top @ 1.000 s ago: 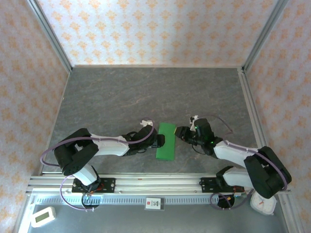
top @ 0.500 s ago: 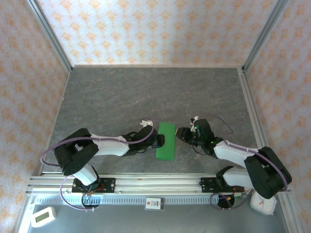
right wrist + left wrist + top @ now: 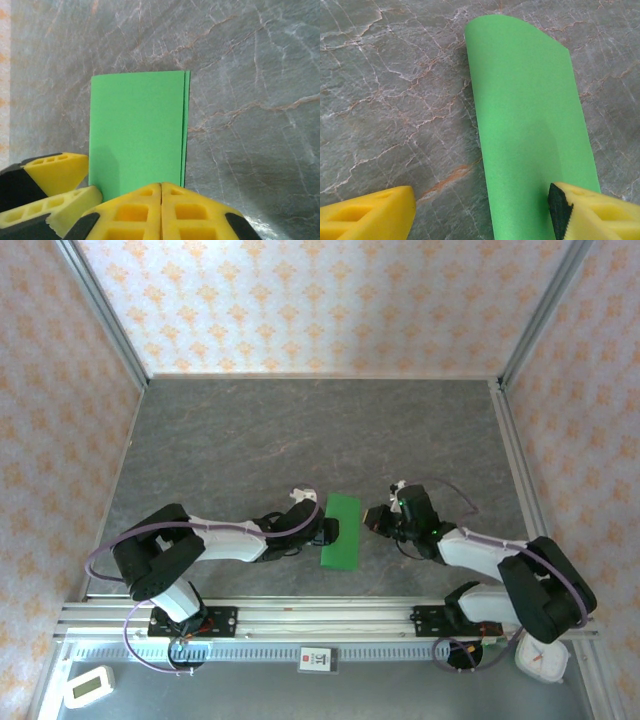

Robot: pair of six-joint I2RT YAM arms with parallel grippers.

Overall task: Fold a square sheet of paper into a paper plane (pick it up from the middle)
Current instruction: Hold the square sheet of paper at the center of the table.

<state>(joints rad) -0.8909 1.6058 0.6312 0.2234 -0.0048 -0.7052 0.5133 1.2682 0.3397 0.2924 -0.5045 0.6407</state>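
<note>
Paper (image 3: 342, 531): green, folded in half to a narrow strip, flat on the grey table (image 3: 300, 430) between both grippers.
Left gripper (image 3: 328, 531): fingers apart, straddling the paper's left edge, one finger (image 3: 585, 212) over the paper.
Right gripper (image 3: 161, 200): fingers pressed together at the paper's right edge.

I see the paper (image 3: 530, 125) as thin, smooth and matt, with a faint grain up close. The table (image 3: 395, 100) under it looks like grey stone laminate, veined, with a dull sheen. On the left gripper (image 3: 482, 207) the fingers (image 3: 370, 212) are matt yellow plastic, one with a black ribbed pad (image 3: 559, 207). From above, the rail (image 3: 320, 618) is brushed metal, and the walls (image 3: 320, 300) look like printed paper.
</note>
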